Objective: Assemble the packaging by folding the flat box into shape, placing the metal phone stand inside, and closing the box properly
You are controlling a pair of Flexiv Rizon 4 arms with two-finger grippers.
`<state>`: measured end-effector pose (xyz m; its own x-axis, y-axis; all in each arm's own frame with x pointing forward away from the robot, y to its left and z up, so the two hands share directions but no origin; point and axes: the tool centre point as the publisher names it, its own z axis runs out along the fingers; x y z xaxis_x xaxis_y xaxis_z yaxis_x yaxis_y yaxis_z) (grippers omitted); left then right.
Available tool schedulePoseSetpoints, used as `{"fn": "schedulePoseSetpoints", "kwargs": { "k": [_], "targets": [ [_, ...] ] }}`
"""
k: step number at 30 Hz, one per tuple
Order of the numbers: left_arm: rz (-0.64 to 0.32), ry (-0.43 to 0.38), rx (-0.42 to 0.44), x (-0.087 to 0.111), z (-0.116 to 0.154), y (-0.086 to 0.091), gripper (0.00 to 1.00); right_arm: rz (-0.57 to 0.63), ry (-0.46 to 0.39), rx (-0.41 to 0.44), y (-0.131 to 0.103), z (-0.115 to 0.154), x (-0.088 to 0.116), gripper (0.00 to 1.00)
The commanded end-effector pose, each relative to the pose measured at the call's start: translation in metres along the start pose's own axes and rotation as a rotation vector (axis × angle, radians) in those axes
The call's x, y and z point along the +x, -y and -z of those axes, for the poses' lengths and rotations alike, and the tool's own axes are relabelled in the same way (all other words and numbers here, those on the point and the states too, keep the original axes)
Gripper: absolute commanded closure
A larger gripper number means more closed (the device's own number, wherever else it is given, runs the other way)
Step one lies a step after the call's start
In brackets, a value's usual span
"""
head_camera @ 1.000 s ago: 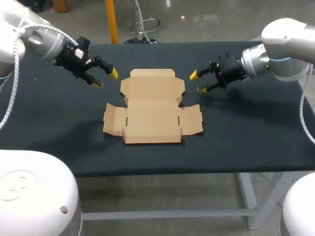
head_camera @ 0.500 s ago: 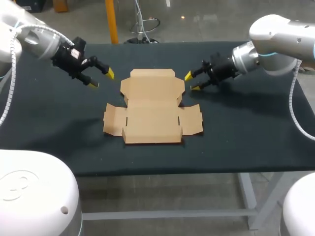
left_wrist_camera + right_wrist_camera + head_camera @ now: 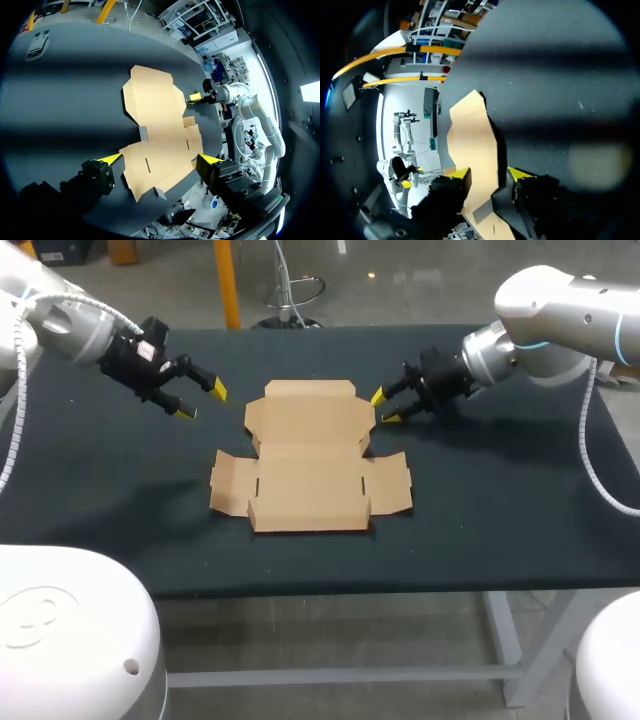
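A flat brown cardboard box (image 3: 310, 455) lies unfolded in the middle of the black table, flaps spread to both sides. My left gripper (image 3: 200, 400) hangs open to the left of the box's far flap, apart from it. In the left wrist view the box (image 3: 155, 110) lies ahead of the wide-apart fingers of that gripper (image 3: 160, 162). My right gripper (image 3: 383, 407) is at the right edge of the far flap, fingers partly closed with a gap between them. In the right wrist view the box edge (image 3: 470, 135) runs ahead of and between the fingers of that gripper (image 3: 490, 175). The phone stand is in view on the table, at the top left of the left wrist view.
The black cloth table (image 3: 480, 520) reaches well past the box on both sides. Its near edge (image 3: 320, 590) runs a short way in front of the box. My right gripper (image 3: 197, 96) shows across the box in the left wrist view.
My right gripper has moved left to the far flap's right edge and its fingers have narrowed. My left gripper has drifted slightly left, still wide open.
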<state>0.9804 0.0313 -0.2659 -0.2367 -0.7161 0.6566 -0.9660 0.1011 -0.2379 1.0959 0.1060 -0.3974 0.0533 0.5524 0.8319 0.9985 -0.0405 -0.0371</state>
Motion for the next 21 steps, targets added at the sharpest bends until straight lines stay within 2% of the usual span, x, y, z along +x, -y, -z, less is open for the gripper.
{"fn": "schedulePoseSetpoints", "kwargs": {
  "k": [1, 21],
  "targets": [
    [0.001, -0.002, 0.001, -0.002, 0.002, -0.001, 0.0, 0.001, -0.001, 0.091, -0.007, -0.006, -0.001, 0.51],
    [0.015, -0.015, 0.008, -0.016, 0.009, -0.009, 0.0, 0.004, -0.017, 0.062, -0.008, -0.03, 0.0, 0.52]
  ]
}}
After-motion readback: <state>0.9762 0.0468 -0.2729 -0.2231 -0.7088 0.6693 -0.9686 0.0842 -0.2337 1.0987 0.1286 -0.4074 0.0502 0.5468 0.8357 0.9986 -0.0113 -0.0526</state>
